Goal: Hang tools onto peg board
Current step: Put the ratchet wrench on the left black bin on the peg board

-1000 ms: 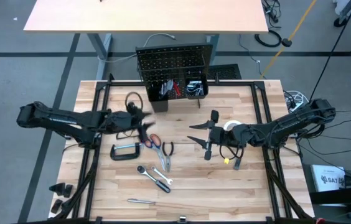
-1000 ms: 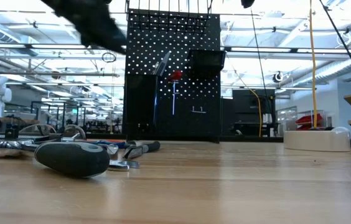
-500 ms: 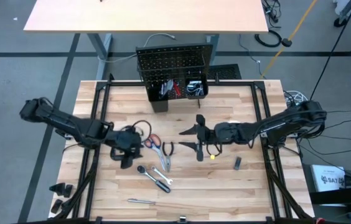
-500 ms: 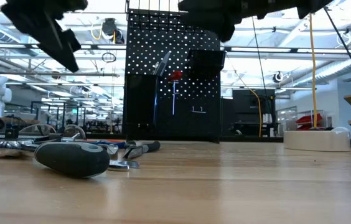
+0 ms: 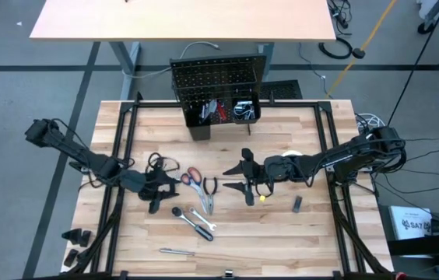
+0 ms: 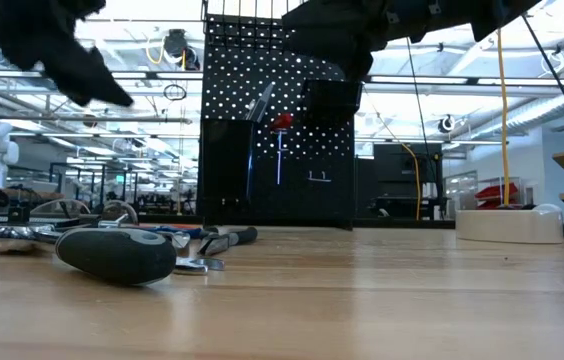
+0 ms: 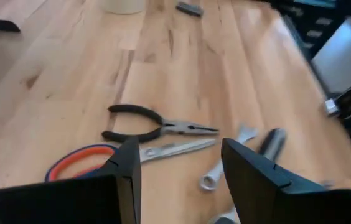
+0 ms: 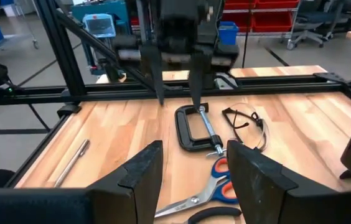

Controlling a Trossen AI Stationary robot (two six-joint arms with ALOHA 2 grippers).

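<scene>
1. My left gripper (image 5: 157,189) hangs over the left middle of the table (image 5: 313,233), fingers parted with nothing between them. My left wrist view shows the scissors' blades and the ring end of a wrench, down on the wood, in the gap between the two fingers (image 7: 127,177).

2. Just past those fingers lie the pliers (image 7: 157,126), the red-handled scissors (image 7: 126,154) and a ratchet wrench (image 7: 222,174) on the wood. From above, the scissors (image 5: 191,177) and pliers (image 5: 208,193) sit just right of my left gripper, the wrench (image 5: 192,222) nearer the front edge.

3. The black C-clamp (image 8: 195,126) and the safety glasses (image 8: 247,124) lie under and beside my left gripper, seen from my right wrist.

4. My right gripper (image 5: 248,177) hovers right of centre, facing the left one, fingers likewise apart and empty.

5. The white tape roll (image 5: 291,158) sits behind my right arm; a small dark bit (image 5: 297,204) lies toward the right front.

6. A thin metal rod (image 5: 177,251) lies near the front edge.

7. The peg board (image 5: 218,76) stands upright at the far edge, with red-handled items in the bins (image 5: 221,112) at its foot.
</scene>
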